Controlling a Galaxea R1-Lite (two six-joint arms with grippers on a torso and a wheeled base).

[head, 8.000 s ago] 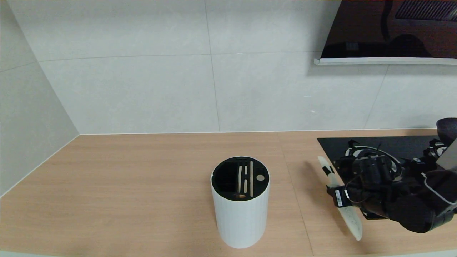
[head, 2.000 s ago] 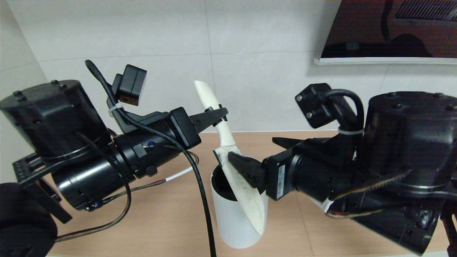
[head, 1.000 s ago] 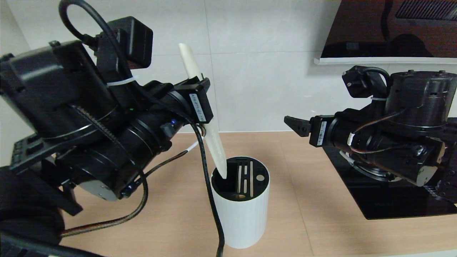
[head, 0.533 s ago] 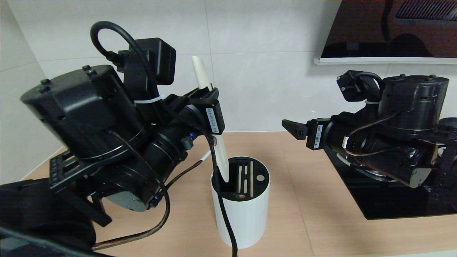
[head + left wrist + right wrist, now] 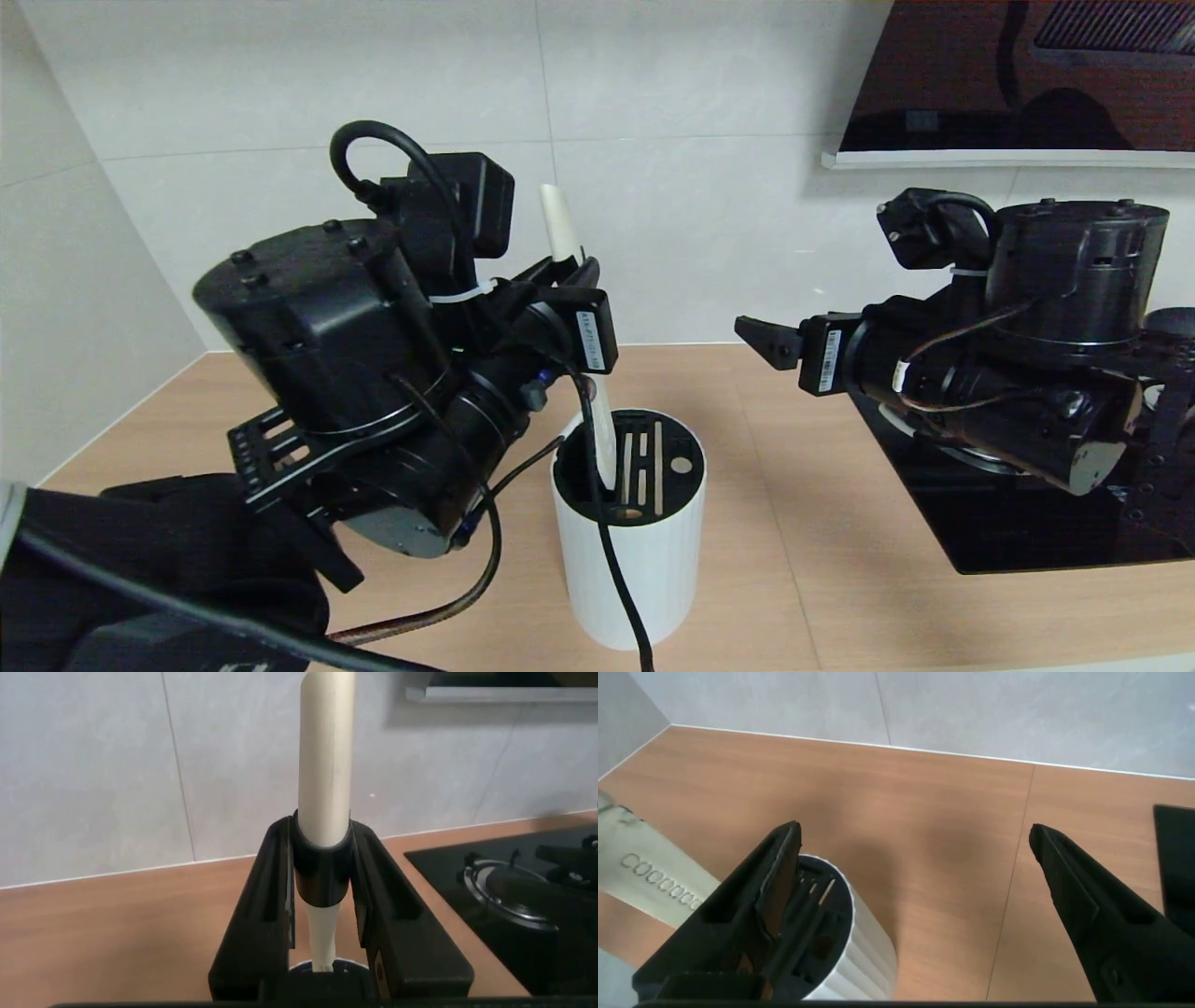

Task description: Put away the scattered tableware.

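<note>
My left gripper (image 5: 579,280) is shut on a cream-white knife (image 5: 561,222), gripping it at the black band of its handle. The knife stands almost upright, handle up. Its blade dips into the black top of the white cylindrical holder (image 5: 635,560), at the wide opening beside the narrow slots. In the left wrist view the knife handle (image 5: 325,756) rises between the fingers of the left gripper (image 5: 324,859). My right gripper (image 5: 761,338) hangs open and empty to the right of the holder, above the counter. In the right wrist view the holder (image 5: 850,947) and the knife blade (image 5: 649,887) are at the left.
A black stove top (image 5: 990,537) with a burner (image 5: 519,891) lies on the wooden counter (image 5: 822,560) at the right. A tiled wall stands behind, and a dark range hood (image 5: 1027,84) hangs at the upper right.
My left gripper has come down and to the right with the knife, pushing the blade deeper into the holder. The right gripper has hardly moved.
</note>
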